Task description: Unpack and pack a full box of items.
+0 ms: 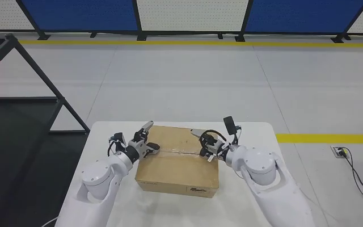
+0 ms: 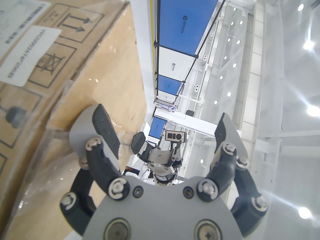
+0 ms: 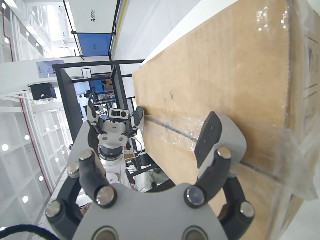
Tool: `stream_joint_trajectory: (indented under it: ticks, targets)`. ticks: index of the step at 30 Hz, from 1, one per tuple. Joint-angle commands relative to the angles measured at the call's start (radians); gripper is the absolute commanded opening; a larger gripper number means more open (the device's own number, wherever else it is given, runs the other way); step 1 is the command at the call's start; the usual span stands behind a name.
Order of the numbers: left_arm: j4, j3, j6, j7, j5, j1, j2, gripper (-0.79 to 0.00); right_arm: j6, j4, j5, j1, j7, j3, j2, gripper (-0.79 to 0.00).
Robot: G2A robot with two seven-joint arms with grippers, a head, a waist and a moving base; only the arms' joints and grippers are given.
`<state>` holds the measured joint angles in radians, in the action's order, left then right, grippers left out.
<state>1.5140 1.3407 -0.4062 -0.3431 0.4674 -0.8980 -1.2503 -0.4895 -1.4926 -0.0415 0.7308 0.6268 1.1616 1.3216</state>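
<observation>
A shut cardboard box (image 1: 178, 164) lies in the middle of the white table (image 1: 258, 133), its top seam covered with clear tape. My left gripper (image 1: 148, 137) is at the box's left end, open, with one finger (image 2: 105, 128) against the upper edge by the taped seam; the box (image 2: 75, 63) shows printed marks and a white label. My right gripper (image 1: 211, 142) is at the box's right end, open, one finger (image 3: 210, 136) lying over the taped seam on the box top (image 3: 212, 76). Neither gripper holds anything. Each wrist view shows the other gripper across the box.
A black metal frame (image 1: 34, 79) stands to the left of the table. Blue and white partition panels (image 1: 193, 14) close off the back of the floor. A cable and socket (image 1: 340, 152) lie on the floor to the right.
</observation>
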Motion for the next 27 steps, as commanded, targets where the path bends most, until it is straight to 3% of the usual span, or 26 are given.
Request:
stream_joint_trajectory:
  ticks: [1, 11, 27]
  targets:
    - [-0.001, -0.002, -0.001, 0.002, -0.002, -0.001, 0.0, 0.0, 0.015, 0.0, -0.025, 0.002, 0.003, 0.003, 0.001, 0.0]
    - [0.001, -0.008, 0.001, 0.009, -0.005, -0.006, 0.0, 0.0, 0.103, 0.063, -0.13, -0.041, 0.043, -0.031, 0.016, 0.0]
    - [0.036, 0.018, 0.013, -0.001, 0.016, -0.026, 0.004, 0.0, 0.278, 0.24, -0.154, -0.137, 0.054, -0.165, 0.056, 0.0]
